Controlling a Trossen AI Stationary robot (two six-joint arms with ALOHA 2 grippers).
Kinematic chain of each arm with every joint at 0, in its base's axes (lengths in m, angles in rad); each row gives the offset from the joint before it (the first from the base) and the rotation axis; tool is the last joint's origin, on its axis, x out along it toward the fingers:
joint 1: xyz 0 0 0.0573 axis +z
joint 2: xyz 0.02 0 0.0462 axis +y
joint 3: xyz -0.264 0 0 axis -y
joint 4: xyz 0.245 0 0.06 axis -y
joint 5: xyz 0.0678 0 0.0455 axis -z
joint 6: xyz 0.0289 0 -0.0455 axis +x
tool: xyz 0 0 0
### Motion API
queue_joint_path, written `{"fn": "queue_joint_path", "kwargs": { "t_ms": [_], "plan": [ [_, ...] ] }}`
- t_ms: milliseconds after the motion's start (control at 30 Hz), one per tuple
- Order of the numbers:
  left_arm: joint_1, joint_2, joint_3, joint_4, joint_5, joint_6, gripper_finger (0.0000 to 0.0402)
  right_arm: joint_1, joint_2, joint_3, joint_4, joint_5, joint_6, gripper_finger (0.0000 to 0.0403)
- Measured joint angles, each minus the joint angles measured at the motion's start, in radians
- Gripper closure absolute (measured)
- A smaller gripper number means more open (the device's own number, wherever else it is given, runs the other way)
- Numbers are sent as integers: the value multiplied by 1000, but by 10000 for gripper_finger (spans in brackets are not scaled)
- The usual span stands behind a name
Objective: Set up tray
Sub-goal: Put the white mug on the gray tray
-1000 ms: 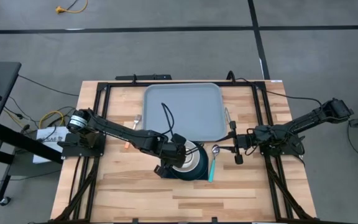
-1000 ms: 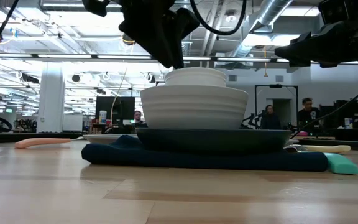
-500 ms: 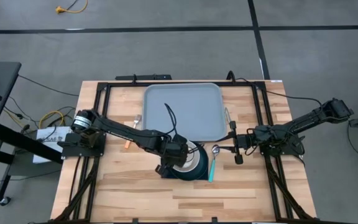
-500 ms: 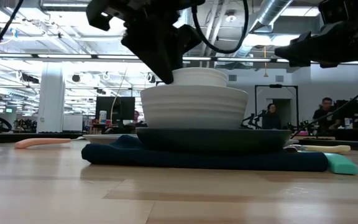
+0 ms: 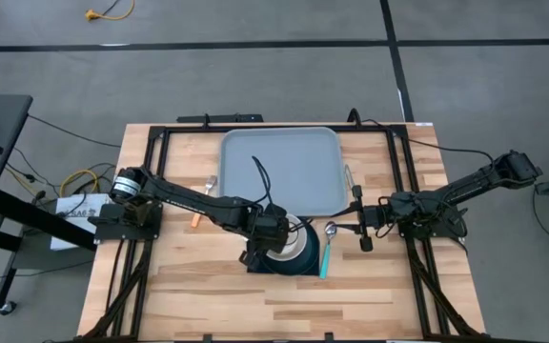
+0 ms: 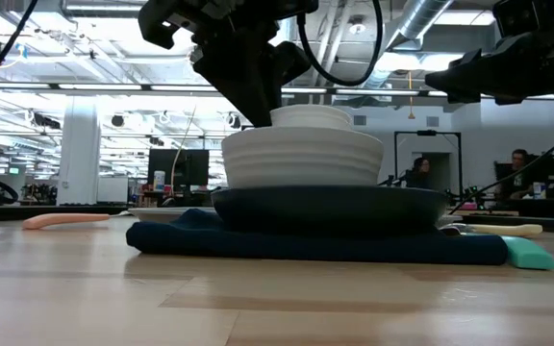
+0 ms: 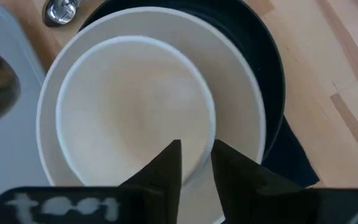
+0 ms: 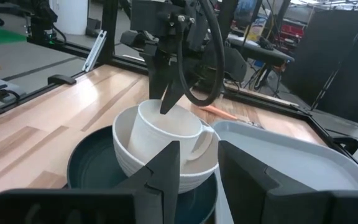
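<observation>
A smooth white cup (image 8: 166,130) is nested in a ribbed bowl (image 6: 301,159) on a dark plate (image 6: 330,210). Its rim is pinched by the left gripper (image 7: 196,163), jaws narrow. The flat grey-blue tray (image 5: 279,171) lies just beyond. The right gripper (image 8: 199,163) is seen open, holding nothing.

1. Left arm reaches from the frame's left edge toward lower centre, wrist bent downward.
2. Left gripper (image 5: 263,240) points straight down, fingers (image 7: 166,171) narrowly parted.
3. Right arm stretches in from the right.
4. Right gripper (image 5: 361,219) hovers right of centre, its fingers parted.
</observation>
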Motion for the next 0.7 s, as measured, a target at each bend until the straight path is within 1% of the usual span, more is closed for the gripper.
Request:
{"fn": "queue_joint_path", "kwargs": {
  "t_ms": [200, 267, 500, 700],
  "plan": [
    [0, 0, 0, 0, 0, -1, 385, 0, 0, 0, 0, 0, 0, 301],
    [0, 0, 0, 1, -2, -1, 396, 0, 0, 0, 0, 0, 0, 301],
    [0, 0, 0, 1, -2, -2, 390, 0, 0, 0, 0, 0, 0, 301],
    [0, -1, 0, 1, -3, -2, 399, 0, 0, 0, 0, 0, 0, 301]
  ]
}}
